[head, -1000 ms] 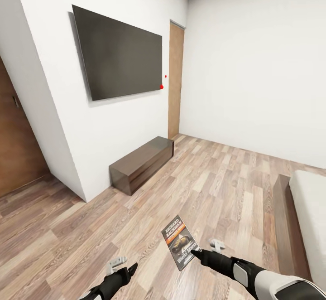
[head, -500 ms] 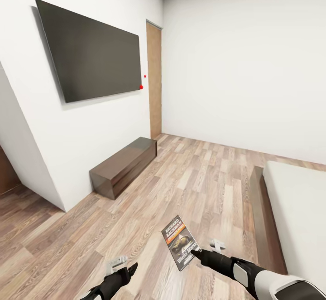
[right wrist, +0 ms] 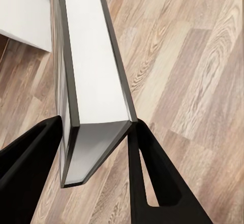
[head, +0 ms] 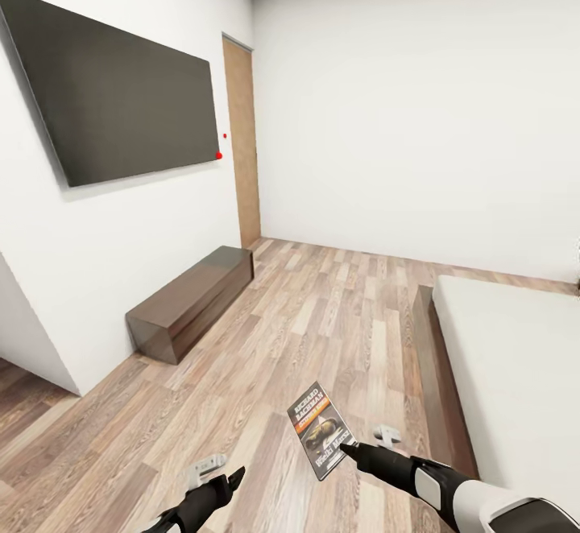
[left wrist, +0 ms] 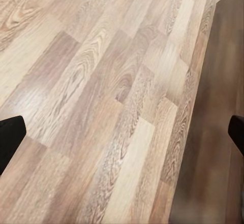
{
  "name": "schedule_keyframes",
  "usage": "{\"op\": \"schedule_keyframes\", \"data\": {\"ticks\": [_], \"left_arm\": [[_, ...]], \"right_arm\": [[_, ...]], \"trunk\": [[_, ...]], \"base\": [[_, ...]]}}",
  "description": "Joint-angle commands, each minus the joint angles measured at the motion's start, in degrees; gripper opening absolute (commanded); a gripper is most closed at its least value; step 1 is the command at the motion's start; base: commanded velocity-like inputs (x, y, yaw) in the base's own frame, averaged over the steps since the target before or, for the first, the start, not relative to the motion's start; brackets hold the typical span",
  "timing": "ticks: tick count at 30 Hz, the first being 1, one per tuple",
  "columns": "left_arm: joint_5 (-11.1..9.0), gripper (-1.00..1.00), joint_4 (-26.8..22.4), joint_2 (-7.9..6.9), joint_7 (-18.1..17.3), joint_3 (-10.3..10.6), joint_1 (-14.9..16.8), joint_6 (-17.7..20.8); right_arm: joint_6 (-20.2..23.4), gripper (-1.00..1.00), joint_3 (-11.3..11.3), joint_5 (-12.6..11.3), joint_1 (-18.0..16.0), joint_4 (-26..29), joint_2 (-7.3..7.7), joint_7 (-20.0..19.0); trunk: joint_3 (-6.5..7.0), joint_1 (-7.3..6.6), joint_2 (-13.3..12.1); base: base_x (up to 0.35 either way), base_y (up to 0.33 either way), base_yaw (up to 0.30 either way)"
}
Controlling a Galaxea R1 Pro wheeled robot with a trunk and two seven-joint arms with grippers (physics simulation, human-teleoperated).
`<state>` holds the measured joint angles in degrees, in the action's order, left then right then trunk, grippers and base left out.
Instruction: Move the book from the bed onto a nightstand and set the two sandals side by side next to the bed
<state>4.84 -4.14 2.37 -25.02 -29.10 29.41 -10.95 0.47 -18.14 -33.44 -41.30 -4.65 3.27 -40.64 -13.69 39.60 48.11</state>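
Note:
My right gripper (head: pixel 348 449) is shut on the lower corner of the book (head: pixel 321 430), a thick hardcover with a dark cover, white lettering and an orange band, held upright above the floor. In the right wrist view the book (right wrist: pixel 91 76) shows edge-on between the two black fingers (right wrist: pixel 147 178). The bed (head: pixel 515 372) with its pale mattress and dark wooden frame lies at the right. My left gripper (head: pixel 234 478) hangs low at the left; its dark fingertips (left wrist: pixel 10 137) stand wide apart over bare planks, open.
A large dark TV (head: pixel 113 110) hangs on the left wall above a low dark brown bench (head: pixel 189 301). A brown door (head: pixel 242 146) stands in the far corner. Wood-plank floor (head: pixel 338 316) runs between the bench and the bed.
The whole view has swung to the right: the TV, bench and door slid left and more of the bed came into view. Both arms and the held book keep their places.

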Motion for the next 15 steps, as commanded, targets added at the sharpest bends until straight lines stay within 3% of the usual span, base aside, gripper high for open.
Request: {"op": "schedule_keyframes", "data": {"ticks": [1,15], "left_arm": [[0.5,1.00,0.0,0.01,-0.1,-0.4,0.0,-0.2],[0.5,1.00,0.0,-0.01,-0.1,-0.4,0.0,-0.2]], "right_arm": [[0.1,-1.00,-0.4,-0.6,-0.1,-0.2,-0.02,-0.3],[0.1,-1.00,-0.4,-0.6,-0.1,-0.2,-0.02,-0.3]], "trunk": [[-0.08,0.01,0.1],[-0.08,0.01,0.1]], "base": [[0.000,0.000,-0.052],[0.000,0.000,-0.010]]}}
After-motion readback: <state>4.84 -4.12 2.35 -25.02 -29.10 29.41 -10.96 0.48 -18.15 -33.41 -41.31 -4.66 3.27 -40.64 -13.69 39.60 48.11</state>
